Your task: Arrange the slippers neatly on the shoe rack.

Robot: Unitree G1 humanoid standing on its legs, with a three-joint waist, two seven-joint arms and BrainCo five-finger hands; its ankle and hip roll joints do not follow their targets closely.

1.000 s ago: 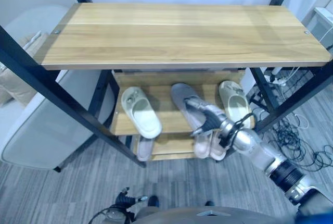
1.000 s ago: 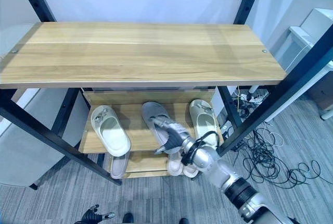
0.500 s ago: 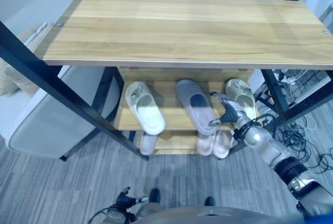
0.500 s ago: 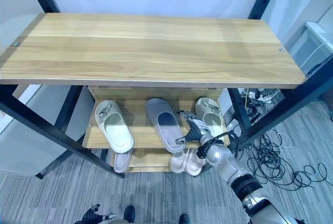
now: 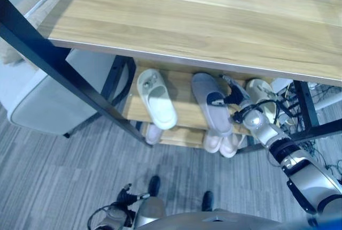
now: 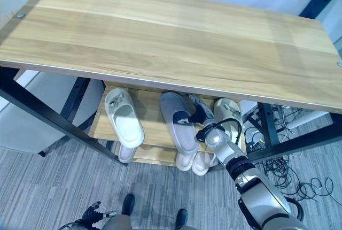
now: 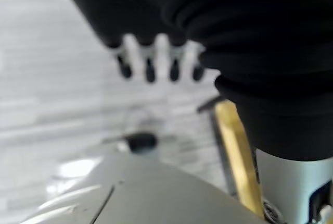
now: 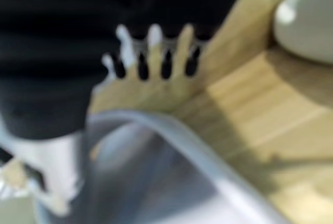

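The shoe rack (image 5: 176,21) has black metal posts and light wood boards, its broad top board bare. On the middle shelf (image 6: 152,125), going from the left, lies a cream slipper (image 5: 156,98) with a small ornament on its strap, its open sole up and its length slanted a little toward the near right. Next, about the middle of the shelf, lies a grey slipper (image 5: 211,103) with a shadowed opening, its near end reaching over the shelf's front edge. Just right of it the right hand (image 5: 235,92) reaches in under the top board, its fingers (image 8: 151,52) straight and spread, holding nothing, lying against the grey slipper's right side. Further right, at the shelf's right end, sits a second cream slipper (image 6: 228,113), partly hidden behind the arm. On the lowest shelf, pale pink slippers (image 5: 222,143) peep out in a pair near the right, with one more pale slipper (image 5: 153,133) toward the left. No writing can be read on any of them. The left hand (image 7: 156,60) hangs with fingers straight over grey floor (image 5: 59,171).
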